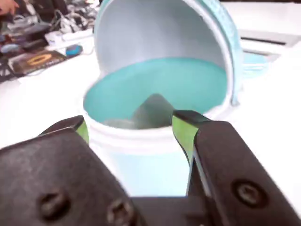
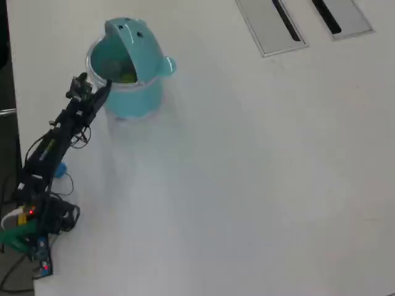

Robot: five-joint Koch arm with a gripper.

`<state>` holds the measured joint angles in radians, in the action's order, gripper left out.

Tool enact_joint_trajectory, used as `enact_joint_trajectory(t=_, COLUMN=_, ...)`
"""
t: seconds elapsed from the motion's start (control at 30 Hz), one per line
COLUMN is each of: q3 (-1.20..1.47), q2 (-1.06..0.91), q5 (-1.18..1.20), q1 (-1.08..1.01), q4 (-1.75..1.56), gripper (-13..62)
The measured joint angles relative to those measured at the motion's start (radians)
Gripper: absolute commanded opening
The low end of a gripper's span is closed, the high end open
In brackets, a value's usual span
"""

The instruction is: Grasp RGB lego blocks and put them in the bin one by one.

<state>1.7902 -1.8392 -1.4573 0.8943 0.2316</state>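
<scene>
Nearest in the wrist view: the claw (image 1: 130, 125), black with green pads (image 1: 181, 129), spread apart and holding nothing, the gap between them bare. Just beyond and slightly below: the clear rim of the teal bin (image 1: 141, 136), claw poised at its near edge and pointing into the opening. Flip lid (image 1: 160, 33) tipped up at the far side, leaving the mouth clear. Something grey and vague against the inside wall, too blurred to name.

From overhead, the same picture: arm (image 2: 62, 126) reaching up from lower left, claw tip (image 2: 102, 91) touching or just over the bin's (image 2: 133, 102) left rim. A yellow-green block (image 2: 128, 77) visible inside the bin; red and light blue blocks not to be made out there, nor anywhere on the white counter (image 2: 247, 185). Probably already dropped, though not certain.

Judged from this: release done at the bin, so next a retreat back and up along the arm's own line, away from the rim, to avoid knocking the bin. Farthest off, two grey slotted panels (image 2: 271, 28) at the top edge, close together.
</scene>
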Motion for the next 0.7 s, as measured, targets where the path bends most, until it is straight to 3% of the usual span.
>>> enact_joint_trajectory(t=0.2, q3=0.143, q2=-0.198, q5=-0.179, q1=-0.008, q4=0.132, gripper=32.3)
enact_joint_trajectory(t=0.47, q3=0.391, q2=-0.42, q5=-0.192, q1=0.071, q4=0.278, gripper=32.4)
enact_joint_trajectory(t=0.7, q3=0.469, q2=-0.453, q5=-0.19, q1=0.167, q4=0.463, gripper=33.2)
